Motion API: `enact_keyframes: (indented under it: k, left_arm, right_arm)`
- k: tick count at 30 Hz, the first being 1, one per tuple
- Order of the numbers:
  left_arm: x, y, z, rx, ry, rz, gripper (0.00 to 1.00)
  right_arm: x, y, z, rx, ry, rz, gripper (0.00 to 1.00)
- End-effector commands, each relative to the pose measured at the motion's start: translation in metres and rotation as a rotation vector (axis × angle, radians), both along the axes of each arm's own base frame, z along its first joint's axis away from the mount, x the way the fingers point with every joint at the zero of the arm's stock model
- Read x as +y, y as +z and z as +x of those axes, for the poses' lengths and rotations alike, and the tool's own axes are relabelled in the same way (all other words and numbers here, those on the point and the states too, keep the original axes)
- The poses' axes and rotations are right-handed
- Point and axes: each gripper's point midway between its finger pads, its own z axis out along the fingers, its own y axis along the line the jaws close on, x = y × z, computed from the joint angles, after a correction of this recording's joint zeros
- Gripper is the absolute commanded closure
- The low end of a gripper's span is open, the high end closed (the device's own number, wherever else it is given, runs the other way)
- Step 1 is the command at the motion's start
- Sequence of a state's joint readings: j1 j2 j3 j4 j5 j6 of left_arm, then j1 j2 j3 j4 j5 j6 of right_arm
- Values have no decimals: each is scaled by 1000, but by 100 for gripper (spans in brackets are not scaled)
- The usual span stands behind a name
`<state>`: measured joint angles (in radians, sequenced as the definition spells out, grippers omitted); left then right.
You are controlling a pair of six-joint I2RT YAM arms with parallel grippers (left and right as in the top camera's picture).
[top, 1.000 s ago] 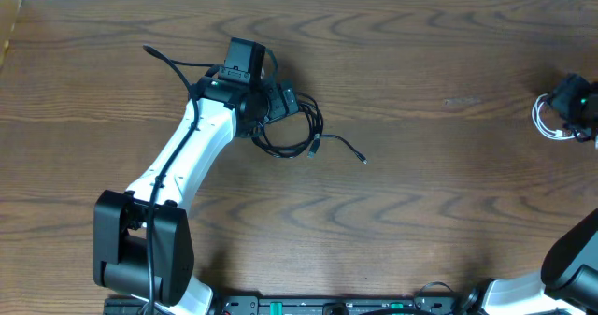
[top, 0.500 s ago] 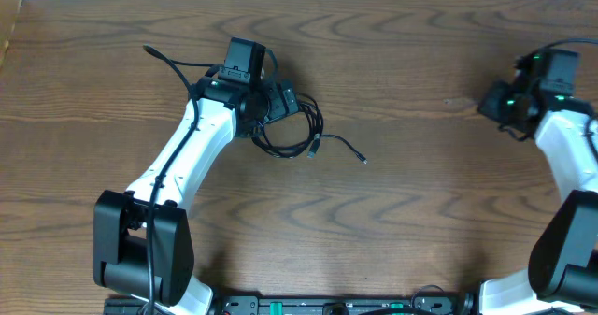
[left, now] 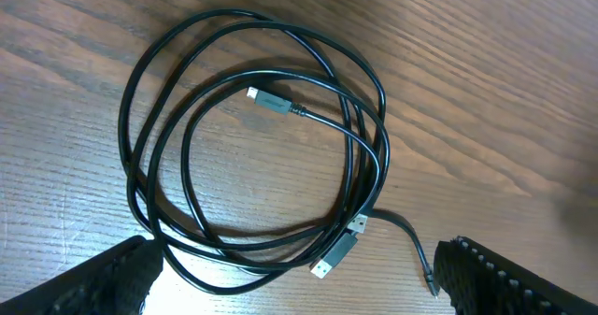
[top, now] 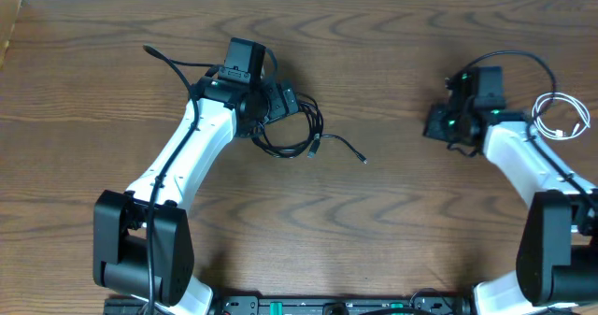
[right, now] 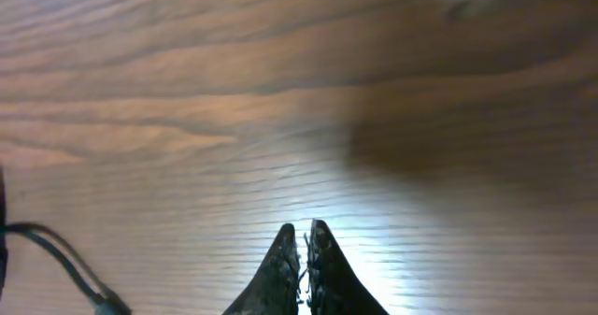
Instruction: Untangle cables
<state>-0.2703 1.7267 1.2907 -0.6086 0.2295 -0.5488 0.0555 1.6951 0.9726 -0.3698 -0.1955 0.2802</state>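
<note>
The black cables [top: 297,137] lie in a loose, tangled coil on the wooden worktop [top: 392,221]. One thin end trails out of the coil toward the right arm [top: 523,156]. The left fingers [left: 103,279] hang spread wide above the coil, one to each side of it, grasping nothing. Two small plugs [left: 338,251] rest at the coil's edge between them, and a third lies inside the loop. Well to the right of the coil, the right fingers [right: 280,276] are pressed together on nothing, over bare wood. The white cable [top: 559,117] lies bundled farther from the coil, beyond the right arm.
</note>
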Motion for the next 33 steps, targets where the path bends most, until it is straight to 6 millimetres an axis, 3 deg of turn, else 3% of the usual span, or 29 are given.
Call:
enact_keyframes:
  k: [1, 10, 14, 15, 17, 19, 24, 33]
  left_arm:
    - [1, 1, 3, -12, -7, 12, 2]
    - [35, -10, 4, -16, 102, 173, 2]
    - [35, -25, -7, 29, 108, 180, 0]
    - [34, -29, -10, 40, 103, 184, 12]
    - [33, -40, -16, 63, 95, 192, 51]
    - [32, -49, -19, 70, 88, 195, 69]
    - [30, -67, -17, 81, 85, 200, 72]
    - [42, -81, -9, 69, 113, 271, 71]
  right_arm:
    - [21, -8, -5, -6, 61, 3, 97]
    - [62, -5, -7, -48, 168, 8, 97]
    - [72, -3, -6, -66, 190, 11, 97]
    - [73, -3, -7, -68, 194, 11, 97]
    - [76, -2, -7, -72, 200, 12, 96]
    - [77, -2, -7, -73, 203, 12, 97]
    - [78, -2, -6, -75, 204, 12, 97]
    - [78, -2, -6, -76, 204, 13, 97]
